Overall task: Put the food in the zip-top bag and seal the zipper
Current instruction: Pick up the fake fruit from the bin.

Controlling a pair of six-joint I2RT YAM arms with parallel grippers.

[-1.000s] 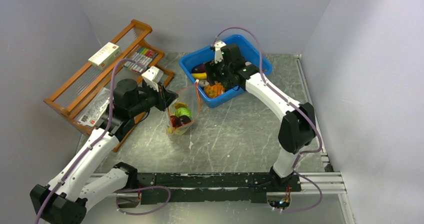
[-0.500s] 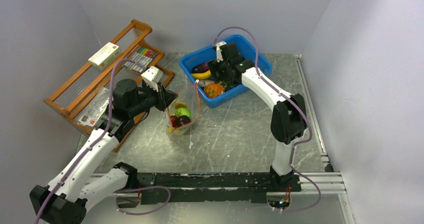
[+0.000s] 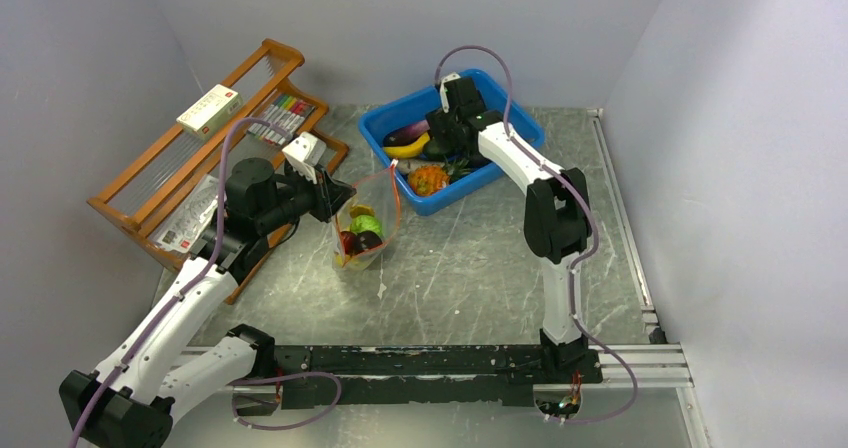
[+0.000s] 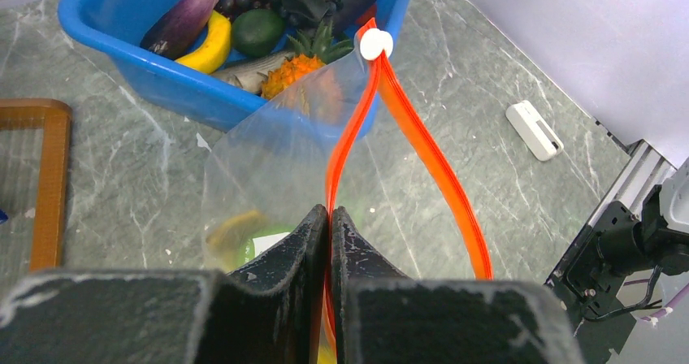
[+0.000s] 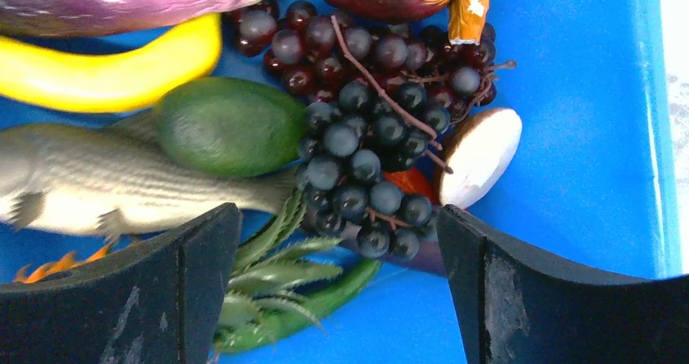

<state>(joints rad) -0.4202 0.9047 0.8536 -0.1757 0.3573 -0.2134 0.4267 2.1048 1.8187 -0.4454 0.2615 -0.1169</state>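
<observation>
The clear zip-top bag (image 3: 368, 226) stands open on the table, with green, red and dark food pieces (image 3: 360, 234) inside. My left gripper (image 4: 329, 218) is shut on one side of the red-orange zipper (image 4: 422, 145) and holds the mouth up; a white slider (image 4: 375, 45) sits at the zipper's far end. My right gripper (image 5: 337, 242) is open and empty, above the food in the blue bin (image 3: 503, 90), with a dark grape cluster (image 5: 366, 136) below its fingers. A yellow banana (image 5: 106, 67), a green fruit (image 5: 231, 124) and a grey fish (image 5: 97, 185) lie beside the grapes.
An orange pineapple (image 3: 428, 179) and a purple eggplant (image 3: 405, 134) also lie in the bin. A wooden rack (image 3: 170, 173) holding a white box (image 3: 208, 109) stands at the left. A small white piece (image 3: 382, 289) lies on the table in front of the bag.
My right arm has folded in, and its gripper has moved back and slightly right over the bin. My left gripper and the bag have not moved.
</observation>
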